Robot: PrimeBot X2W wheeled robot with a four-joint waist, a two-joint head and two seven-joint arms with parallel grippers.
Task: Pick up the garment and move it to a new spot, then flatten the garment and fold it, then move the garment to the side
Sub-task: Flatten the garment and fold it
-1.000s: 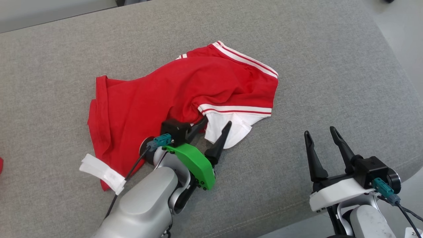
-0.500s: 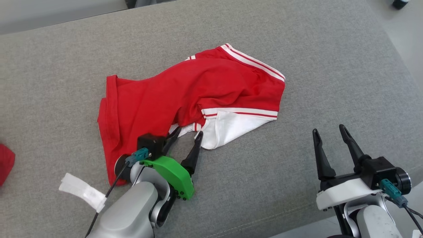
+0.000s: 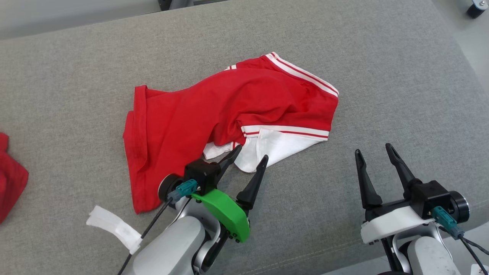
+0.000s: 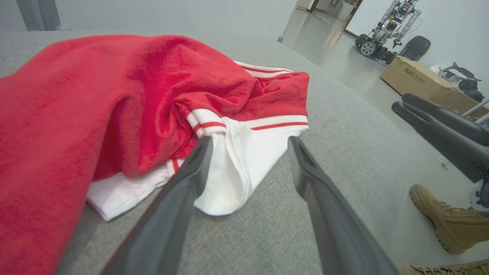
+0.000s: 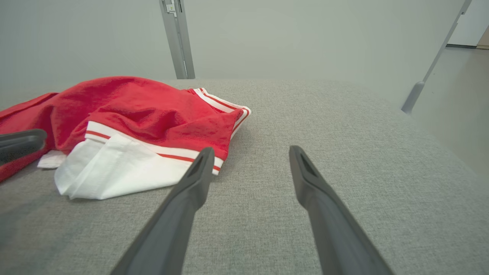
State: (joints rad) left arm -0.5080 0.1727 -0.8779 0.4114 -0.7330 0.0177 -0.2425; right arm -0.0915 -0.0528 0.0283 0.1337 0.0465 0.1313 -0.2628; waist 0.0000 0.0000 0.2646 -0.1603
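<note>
The garment [image 3: 229, 103] is red with white striped trim and a white inner panel, lying crumpled on the grey cushioned surface [image 3: 382, 76]. My left gripper [image 3: 252, 152] is open at its near edge. In the left wrist view the white panel of the garment [image 4: 114, 95] lies between the fingers of my left gripper [image 4: 248, 143], whose left finger rests against the fabric. My right gripper [image 3: 373, 149] stands open over bare cushion to the garment's right, holding nothing. In the right wrist view the garment [image 5: 145, 110] lies ahead and left of my right gripper [image 5: 248, 151].
Another red cloth [image 3: 11, 183] lies at the left edge. A white tag [image 3: 114, 227] hangs on my left arm's cable. The cushion's front edge runs just below both grippers. A person's boot [image 4: 447, 217] and a cardboard box [image 4: 416, 76] are on the floor beyond.
The head camera has shifted. My left gripper pulled back from under the red fold, then came forward again to the white panel, which now lies more spread out. The right gripper kept still.
</note>
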